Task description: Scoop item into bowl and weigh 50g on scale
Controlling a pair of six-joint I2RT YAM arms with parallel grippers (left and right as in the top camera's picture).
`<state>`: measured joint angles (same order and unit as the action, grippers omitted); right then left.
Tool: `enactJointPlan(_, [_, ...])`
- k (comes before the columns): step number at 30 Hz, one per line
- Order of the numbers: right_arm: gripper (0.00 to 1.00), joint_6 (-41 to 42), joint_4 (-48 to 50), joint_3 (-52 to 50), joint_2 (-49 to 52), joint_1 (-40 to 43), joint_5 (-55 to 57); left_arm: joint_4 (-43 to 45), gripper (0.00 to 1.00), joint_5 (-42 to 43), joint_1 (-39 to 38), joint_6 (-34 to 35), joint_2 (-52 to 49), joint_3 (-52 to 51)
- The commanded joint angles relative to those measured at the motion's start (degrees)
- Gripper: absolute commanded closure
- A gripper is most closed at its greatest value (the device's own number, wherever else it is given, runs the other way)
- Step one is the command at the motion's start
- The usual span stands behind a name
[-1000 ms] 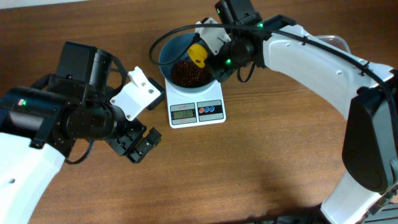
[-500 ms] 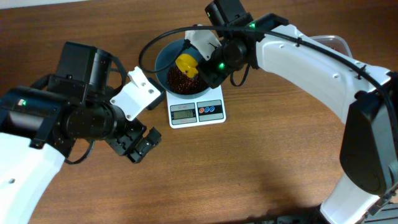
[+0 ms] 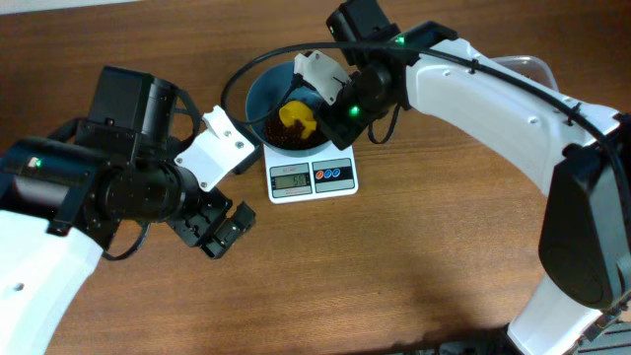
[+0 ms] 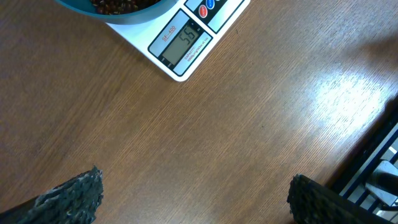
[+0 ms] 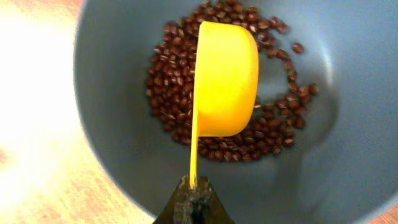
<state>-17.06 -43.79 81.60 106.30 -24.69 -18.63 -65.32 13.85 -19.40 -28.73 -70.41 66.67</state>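
Note:
The blue bowl [image 3: 266,89] stands on the white scale [image 3: 312,177]. Dark reddish-brown beans [image 5: 171,102] lie in the bowl's bottom. My right gripper [image 5: 194,186] is shut on the handle of the yellow scoop [image 5: 224,78], which is tipped on its side over the beans inside the bowl; it also shows in the overhead view [image 3: 296,116]. The scale's display [image 4: 183,43] shows digits that look like 56. My left gripper [image 4: 196,199] is open and empty above the bare table, to the left and in front of the scale.
A clear tub's edge [image 3: 532,67] shows at the far right behind the right arm. A black cable [image 3: 237,79] loops around the bowl's left side. The table's edge and a dark rack [image 4: 379,162] show at the right of the left wrist view.
The right gripper has moved the scoop toward the front and slightly left in the bowl and turned it on its side. The left arm has not moved.

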Motion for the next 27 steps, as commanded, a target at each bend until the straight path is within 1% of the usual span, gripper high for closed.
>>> enactJointPlan(1, [0.96, -0.9, -0.2, 1.1, -0.5, 2.8, -9.3, 0.1, 0.01, -0.2, -0.1, -0.7, -0.1, 0.0])
enactJointPlan(2, [0.96, -0.3, -0.1, 1.1, -0.5, 5.1, -15.4, 0.1, 0.01, -0.2, -0.1, -0.7, -0.1, 0.0])
enactJointPlan(4, [0.96, 3.0, 0.2, 1.1, -0.5, 9.3, -23.3, 0.1, 0.01, -0.2, -0.1, -0.7, -0.1, 0.0])
enactJointPlan(6, [0.96, 4.1, 0.2, 1.1, -0.5, 12.7, -30.1, 0.1, 0.01, -0.2, -0.1, -0.7, -0.1, 0.0])
enactJointPlan(10, [0.96, 6.1, 0.0, 1.1, -0.5, 15.4, -34.3, 0.1, 0.01, -0.2, -0.1, -0.7, -0.1, 0.0])
enactJointPlan(17, [0.96, 7.1, 3.1, 1.1, -0.5, 15.5, -34.7, 0.1, 0.01, -0.2, -0.1, -0.7, -0.1, 0.0])
enactJointPlan(21, [0.96, 7.0, 4.2, 1.1, -0.5, 15.3, -29.5, 0.1, 0.01, -0.2, -0.1, -0.7, -0.1, 0.0])
enactJointPlan(23, [0.96, 7.1, 6.8, 1.1, -0.5, 15.3, -27.3, 0.1, 0.01, -0.2, -0.1, -0.7, -0.1, 0.0])
enactJointPlan(27, [0.96, 7.1, 7.2, 1.1, -0.1, 15.3, -25.7, 0.1, 0.01, -0.2, -0.1, -0.7, -0.1, 0.0])
